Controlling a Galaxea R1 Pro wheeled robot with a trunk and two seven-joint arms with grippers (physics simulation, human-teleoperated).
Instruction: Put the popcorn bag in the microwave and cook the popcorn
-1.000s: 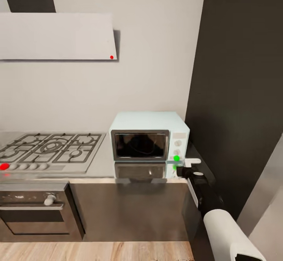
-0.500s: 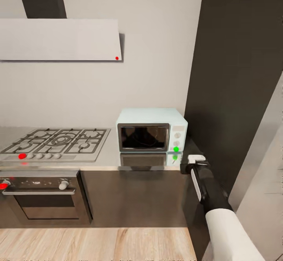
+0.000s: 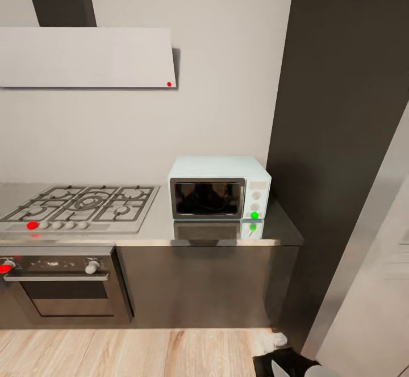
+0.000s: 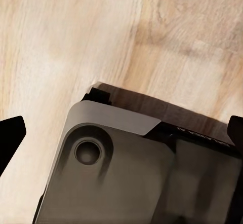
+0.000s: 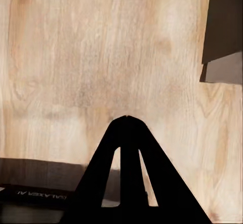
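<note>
To my left I see a gas hob (image 3: 82, 206) with a red-lit knob, a black oven (image 3: 59, 286) beneath it, a flat white hood (image 3: 85, 57) above, a tall dark cabinet (image 3: 346, 110) at right, and a pale wood floor (image 3: 136, 351) near me.

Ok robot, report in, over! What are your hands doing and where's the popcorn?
Right gripper shut, empty, low over the wood floor. Left gripper open, empty. Microwave door shut, green light on. Can't make out the bag through the dark glass.
</note>
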